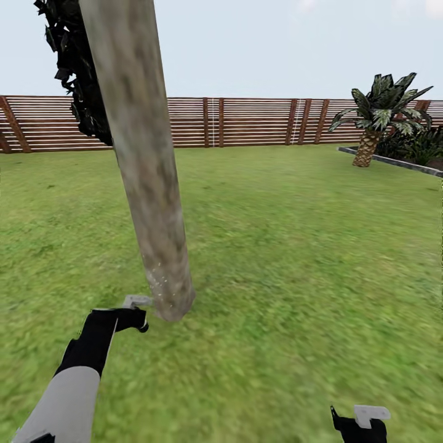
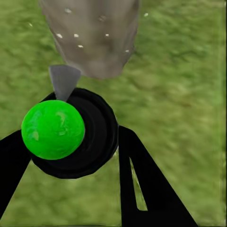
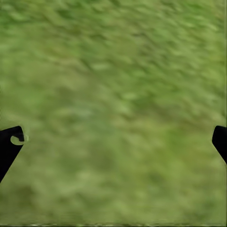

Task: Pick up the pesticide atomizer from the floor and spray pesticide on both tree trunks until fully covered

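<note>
No text, label, brand, number or sign can be read in any of the views.

Head view: looks forward and down from the robot's head across the lawn [image 1: 295,246] to the slatted fence [image 1: 246,120], with the tree trunk [image 1: 144,160] close in front.
Left wrist view: looks along the left end effector [image 2: 71,142] at the trunk base [image 2: 92,35], very near, speckled with pesticide [image 2: 75,35].
Right wrist view: faces down on blurred grass [image 3: 113,104], close to the ground.
Shared ground: head and left wrist views both take in the speckled trunk base and the grass around it.
</note>
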Robot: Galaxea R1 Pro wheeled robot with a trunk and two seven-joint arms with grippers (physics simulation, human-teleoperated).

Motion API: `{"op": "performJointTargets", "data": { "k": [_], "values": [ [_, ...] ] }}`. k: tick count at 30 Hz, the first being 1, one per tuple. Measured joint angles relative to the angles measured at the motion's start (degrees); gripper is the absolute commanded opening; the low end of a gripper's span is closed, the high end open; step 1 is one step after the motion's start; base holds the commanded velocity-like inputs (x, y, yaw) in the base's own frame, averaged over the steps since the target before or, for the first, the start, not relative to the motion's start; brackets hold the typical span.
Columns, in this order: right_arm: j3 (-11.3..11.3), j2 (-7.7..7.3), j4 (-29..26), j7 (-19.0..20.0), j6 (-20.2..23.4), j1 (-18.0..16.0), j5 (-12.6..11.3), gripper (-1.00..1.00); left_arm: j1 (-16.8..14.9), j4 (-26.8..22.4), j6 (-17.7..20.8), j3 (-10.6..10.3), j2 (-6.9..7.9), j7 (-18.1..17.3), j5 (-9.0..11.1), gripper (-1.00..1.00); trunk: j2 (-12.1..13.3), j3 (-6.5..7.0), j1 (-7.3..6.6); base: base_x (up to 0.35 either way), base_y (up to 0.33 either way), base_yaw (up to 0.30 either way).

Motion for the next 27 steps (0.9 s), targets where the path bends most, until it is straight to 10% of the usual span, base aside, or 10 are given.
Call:
{"op": "performJointTargets", "data": {
  "k": [6, 12, 21, 27],
  "values": [
    [0.01, 0.01, 0.00, 0.00, 0.01, 0.00, 0.04, 1.00, -0.06, -6.04, 4.26, -2.47, -1.30, -0.19, -0.27, -1.00, 0.00, 0.00, -0.02, -0.236, 0.000, 0.000],
    [0.03, 0.01, 0.00, 0.00, 0.04, 0.00, 0.07, 1.00, -0.14, -15.15, 8.86, -2.09, 2.23, -0.40, -0.02, -1.00, 0.00, 0.00, -0.03, -0.011, 0.000, 0.000],
    [0.02, 0.05, 0.00, 0.00, 0.07, 0.00, 0.07, 1.00, -0.14, -17.79, 9.97, -8.88, -1.67, -0.44, 0.15, -1.00, 0.00, 0.00, -0.03, 0.000, 0.000, 0.000],
    [0.03, 0.05, 0.00, 0.00, 0.01, 0.00, 0.07, 1.00, 0.29, -18.37, 9.68, -4.51, 0.40, -0.30, -1.09, -1.00, 0.00, 0.00, -0.03, 0.000, 0.000, 0.010]
  ]
}}
